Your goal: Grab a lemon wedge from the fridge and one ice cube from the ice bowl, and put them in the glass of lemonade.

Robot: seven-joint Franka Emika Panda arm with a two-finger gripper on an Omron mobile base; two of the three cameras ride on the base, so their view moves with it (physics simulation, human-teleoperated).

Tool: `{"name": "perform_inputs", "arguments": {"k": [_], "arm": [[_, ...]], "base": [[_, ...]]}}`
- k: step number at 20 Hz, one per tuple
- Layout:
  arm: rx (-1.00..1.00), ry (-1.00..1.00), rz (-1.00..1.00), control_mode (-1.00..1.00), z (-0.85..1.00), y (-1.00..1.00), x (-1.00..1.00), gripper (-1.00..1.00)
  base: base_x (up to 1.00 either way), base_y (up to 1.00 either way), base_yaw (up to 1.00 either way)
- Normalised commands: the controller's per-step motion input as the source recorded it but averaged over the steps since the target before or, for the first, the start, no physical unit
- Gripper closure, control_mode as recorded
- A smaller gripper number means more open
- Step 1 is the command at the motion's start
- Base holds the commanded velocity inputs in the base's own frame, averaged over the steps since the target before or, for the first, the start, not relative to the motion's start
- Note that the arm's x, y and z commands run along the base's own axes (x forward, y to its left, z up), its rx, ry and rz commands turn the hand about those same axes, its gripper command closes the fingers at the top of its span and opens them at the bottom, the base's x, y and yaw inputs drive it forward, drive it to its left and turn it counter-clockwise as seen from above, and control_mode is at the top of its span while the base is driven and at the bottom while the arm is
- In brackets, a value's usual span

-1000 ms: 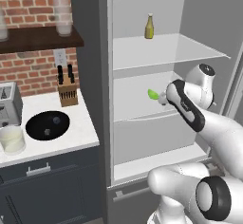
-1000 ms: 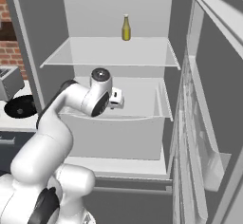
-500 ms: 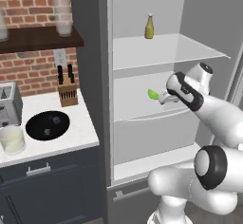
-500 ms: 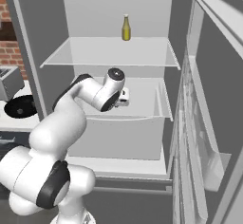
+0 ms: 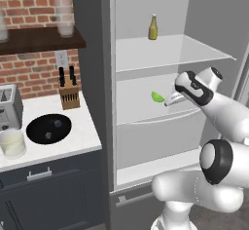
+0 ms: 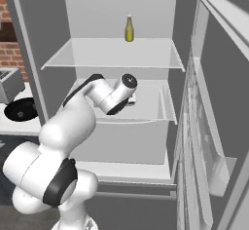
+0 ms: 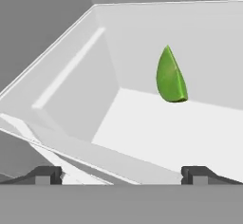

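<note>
The white arm's two-finger gripper point(image 5: 168, 101) is seen reaching into the middle compartment of the tall grey refrigerator point(image 5: 95, 53), whose door point(image 6: 214, 126) stands swung wide to the right. In the hand view the two small dark fingertips point(image 7: 45, 174) are set far apart at the bottom corners, so the claw is spread wide, and nothing is held between them. Just beyond the gripper, the small green lemon wedge point(image 5: 157, 97) rests on the white middle shelf point(image 5: 131, 109), a little short of the back wall; from the hand camera the wedge point(image 7: 170, 76) is seen pointed end up, ahead of the jaws and apart from them. On the shelf above, a yellow bottle with a pale cap point(image 5: 152, 28) stands upright near the back.

To the left of the fridge, on the white counter point(image 5: 82, 139), a wide shallow black bowl point(image 5: 48, 128) with tiny dark grey things is placed, and a short clear tumbler of pale liquid point(image 5: 11, 143) is found just beside it at the front left. Behind them a grey toaster point(image 5: 9, 107) and a wooden knife block point(image 5: 69, 92) are set against the red brick wall point(image 5: 34, 75). Higher up, frosted glasses point(image 5: 64, 19) are lined on a dark wooden shelf point(image 5: 41, 40).
</note>
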Motion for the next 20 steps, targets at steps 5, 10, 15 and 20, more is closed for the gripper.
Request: {"name": "perform_inputs", "arguments": {"k": [5,10,15,20], "arm": [[0.00,-0.05,0.03,-1.00,0.00,0.01,0.27,-1.00],[0.00,-0.04,0.00,-1.00,0.00,0.06,0.32,-1.00],[0.00,-0.04,0.00,-1.00,0.00,0.04,0.33,-1.00],[0.00,-0.02,0.00,-1.00,0.00,0.01,0.32,-1.00]], "base": [[0.00,0.00,0.00],[0.00,0.00,0.00],[0.00,0.00,0.00],[0.00,0.00,0.00]]}}
